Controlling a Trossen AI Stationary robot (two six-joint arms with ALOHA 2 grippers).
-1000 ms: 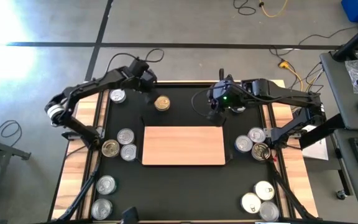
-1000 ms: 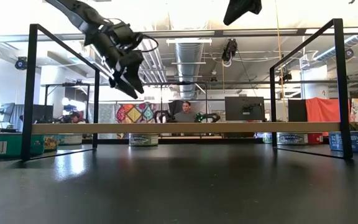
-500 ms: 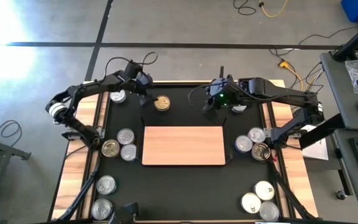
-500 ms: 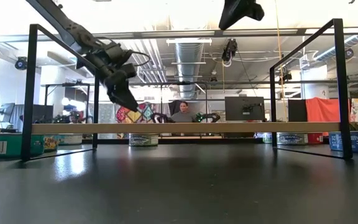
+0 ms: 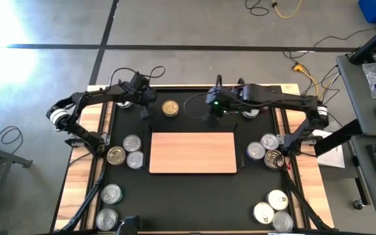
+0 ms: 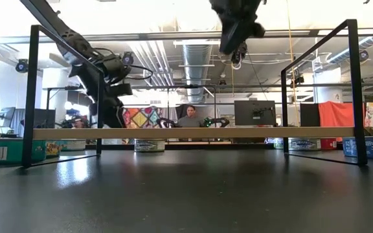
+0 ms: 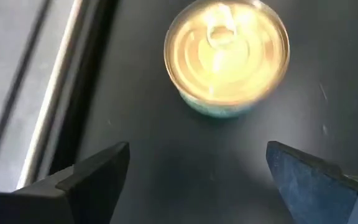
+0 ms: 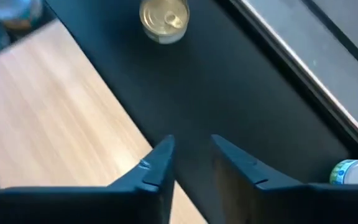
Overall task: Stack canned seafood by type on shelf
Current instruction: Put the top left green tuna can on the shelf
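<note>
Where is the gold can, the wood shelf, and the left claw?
gold can (image 5: 170, 108), high view, its top.
wood shelf (image 5: 193, 153), high view, bare board middle.
left gripper (image 7: 197, 171), left wrist view, between its fingertips.

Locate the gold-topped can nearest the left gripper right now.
In the high view the gold-topped can sits on the black mat just beyond the shelf's far left corner, right of the open left gripper; nothing touches it.

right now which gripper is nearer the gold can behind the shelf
Left. The left gripper hangs just beside the gold can, fingers spread. The right gripper hangs farther off on the can's other side, empty.
</note>
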